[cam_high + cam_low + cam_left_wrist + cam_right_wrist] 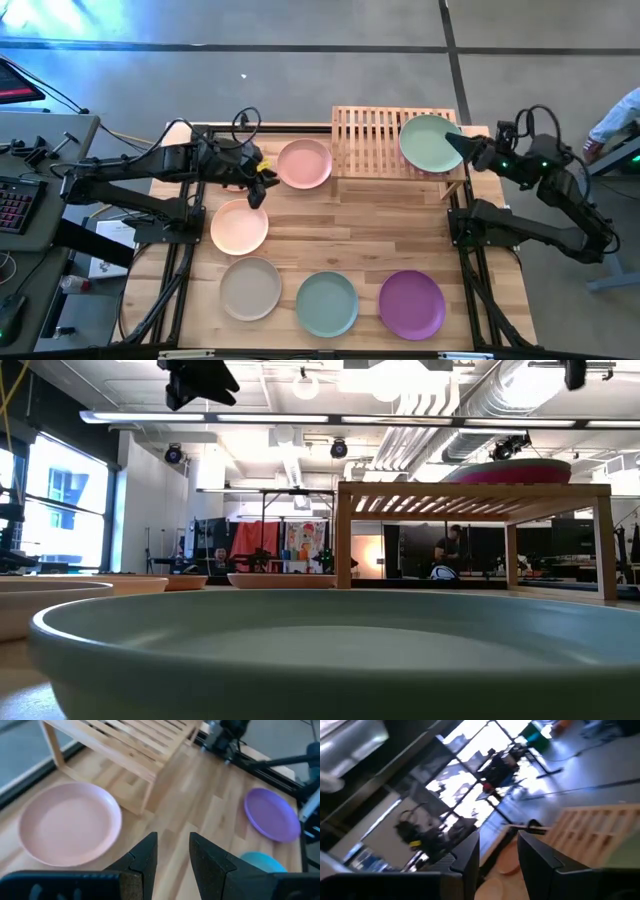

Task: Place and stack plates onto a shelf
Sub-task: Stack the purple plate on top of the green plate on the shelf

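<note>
Grey concrete floor surrounds the wooden plank table (370, 230), which sits in a black frame between the two arm bases. At the table's far edge stands the slatted wooden shelf (365, 140), and on its right end lies a mint green plate (428, 142); the low view shows a magenta plate (520, 472) beneath it there, on top of the rack. Just left of the shelf, on the table, lies a pink plate (304, 163). A peach plate (240, 227) lies nearer the left side, and along the near edge sit a beige plate (250, 288), a pale teal plate (327, 303) and a purple plate (411, 304), each apart from its neighbours.

Above the table between the pink and peach plates hovers the left claw (256, 192), its fingers (145, 860) parted and grasping nothing. At the right edge of the mint green plate, over the shelf's right end, is the right claw (456, 143); its fingers (467, 855) stand apart with nothing between them.
</note>
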`<action>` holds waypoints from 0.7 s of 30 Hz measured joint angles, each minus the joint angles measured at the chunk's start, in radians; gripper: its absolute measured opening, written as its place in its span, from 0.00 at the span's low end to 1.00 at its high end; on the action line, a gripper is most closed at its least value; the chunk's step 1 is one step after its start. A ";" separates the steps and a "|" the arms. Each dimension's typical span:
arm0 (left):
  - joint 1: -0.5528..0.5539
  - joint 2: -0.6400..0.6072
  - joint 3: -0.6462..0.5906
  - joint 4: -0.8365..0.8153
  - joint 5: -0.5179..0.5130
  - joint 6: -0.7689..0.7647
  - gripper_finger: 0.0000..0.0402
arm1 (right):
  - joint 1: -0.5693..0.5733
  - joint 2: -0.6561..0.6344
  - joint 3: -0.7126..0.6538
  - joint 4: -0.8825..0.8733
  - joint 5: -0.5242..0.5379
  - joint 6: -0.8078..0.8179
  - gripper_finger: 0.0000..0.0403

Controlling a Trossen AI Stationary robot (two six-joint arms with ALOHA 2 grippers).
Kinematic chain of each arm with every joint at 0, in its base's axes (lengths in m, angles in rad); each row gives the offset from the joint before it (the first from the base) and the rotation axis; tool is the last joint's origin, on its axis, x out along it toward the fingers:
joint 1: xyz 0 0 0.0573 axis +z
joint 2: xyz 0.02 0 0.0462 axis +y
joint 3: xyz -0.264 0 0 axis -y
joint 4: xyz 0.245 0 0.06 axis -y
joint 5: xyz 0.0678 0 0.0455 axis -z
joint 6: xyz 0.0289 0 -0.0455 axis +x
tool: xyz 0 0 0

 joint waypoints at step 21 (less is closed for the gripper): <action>-0.201 0.198 0.000 0.010 -0.001 -0.221 0.25 | 0.194 0.227 0.000 0.155 -0.591 -0.008 0.28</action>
